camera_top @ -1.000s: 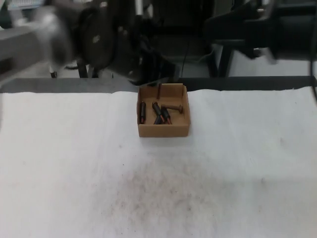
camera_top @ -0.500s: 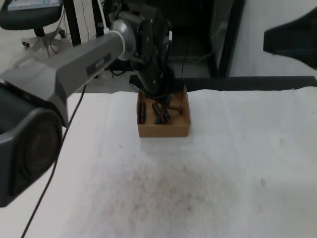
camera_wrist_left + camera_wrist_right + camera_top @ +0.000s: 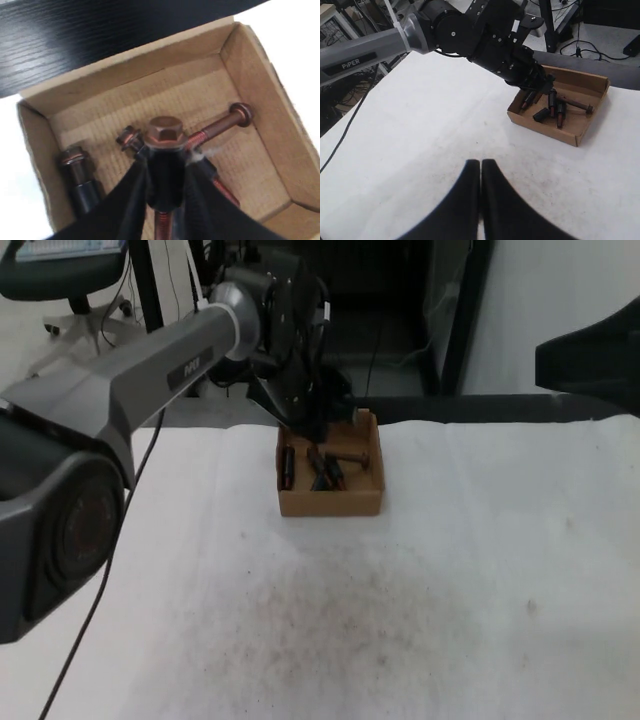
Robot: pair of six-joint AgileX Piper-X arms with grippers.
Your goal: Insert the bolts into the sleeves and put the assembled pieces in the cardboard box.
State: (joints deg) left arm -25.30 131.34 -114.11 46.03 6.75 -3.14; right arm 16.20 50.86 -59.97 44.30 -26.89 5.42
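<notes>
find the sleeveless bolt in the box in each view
high view: bare bolt lies in the cardboard box, near its right wall.
left wrist view: bolt on the box floor beside the assembled piece in the left claw.
right wrist view: bolt in the box, far side from the left arm.
shared landmark: the cardboard box.

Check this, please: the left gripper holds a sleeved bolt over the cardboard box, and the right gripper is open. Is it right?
Not quite: the right gripper is shut, not open; the right wrist view shows it. The rest is right.
</notes>
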